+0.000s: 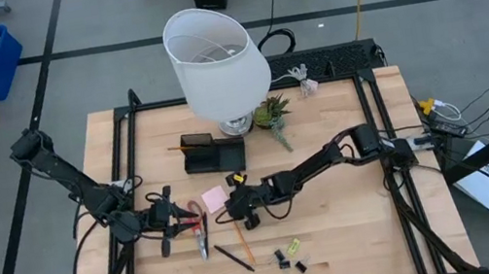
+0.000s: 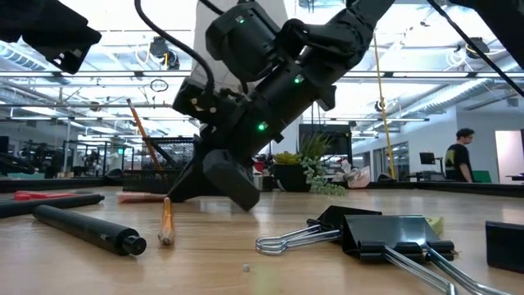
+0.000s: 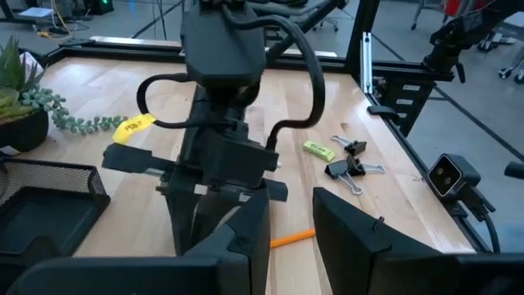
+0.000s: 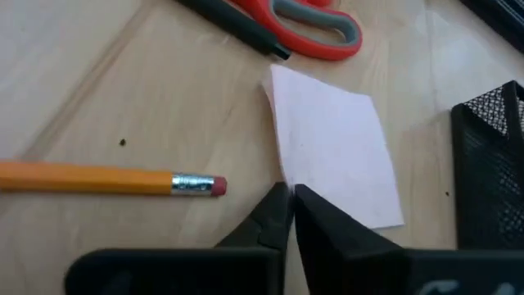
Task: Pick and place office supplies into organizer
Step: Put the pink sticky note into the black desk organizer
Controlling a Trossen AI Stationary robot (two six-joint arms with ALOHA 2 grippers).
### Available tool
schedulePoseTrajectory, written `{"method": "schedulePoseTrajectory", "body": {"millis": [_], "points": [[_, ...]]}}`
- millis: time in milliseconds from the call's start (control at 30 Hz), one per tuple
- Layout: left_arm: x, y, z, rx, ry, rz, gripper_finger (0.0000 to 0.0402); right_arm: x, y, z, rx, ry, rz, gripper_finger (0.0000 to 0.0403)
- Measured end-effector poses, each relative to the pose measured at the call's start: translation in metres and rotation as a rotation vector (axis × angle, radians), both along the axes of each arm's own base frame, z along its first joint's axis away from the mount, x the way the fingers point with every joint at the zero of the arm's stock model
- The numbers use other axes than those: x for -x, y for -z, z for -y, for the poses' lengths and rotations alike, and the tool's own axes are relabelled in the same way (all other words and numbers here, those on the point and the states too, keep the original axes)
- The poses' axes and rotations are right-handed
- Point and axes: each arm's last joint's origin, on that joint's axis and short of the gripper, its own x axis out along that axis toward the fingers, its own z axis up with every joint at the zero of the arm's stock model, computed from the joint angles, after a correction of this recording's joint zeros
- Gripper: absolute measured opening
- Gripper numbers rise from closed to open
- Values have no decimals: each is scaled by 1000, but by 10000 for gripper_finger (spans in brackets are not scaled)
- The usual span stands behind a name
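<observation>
Item, pink sticky-note pad (image 4: 336,152): lying flat mid-table toward the front edge, likely light, thin and bendable, best pinched at its near edge where my right gripper (image 4: 288,205) rests, fingers nearly shut with the pad's near corner between them.

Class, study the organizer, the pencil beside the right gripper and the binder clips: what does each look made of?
Organizer: apparently black metal mesh, its wall finely perforated. Pencil: probably wood painted glossy orange, with a shiny metal ferrule and pink rubber eraser. Binder clips: matte black bodies, probably metal, with bright wire handles.
</observation>
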Motion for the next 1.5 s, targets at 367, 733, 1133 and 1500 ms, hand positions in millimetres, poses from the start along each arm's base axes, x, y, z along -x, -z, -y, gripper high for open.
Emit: {"method": "schedulePoseTrajectory", "body": {"millis": [367, 733, 1133, 1500], "points": [[0, 0, 0, 0, 0, -2, 97, 7, -45, -37, 241, 114, 144, 1], [0, 1, 0, 14, 17, -16, 97, 15, -93, -51, 427, 158, 246, 1], [0, 1, 0, 23, 15, -16, 97, 6, -97, 3, 502, 329, 212, 0], [0, 1, 0, 20, 16, -16, 97, 3, -94, 39, 406, 357, 195, 0]]}}
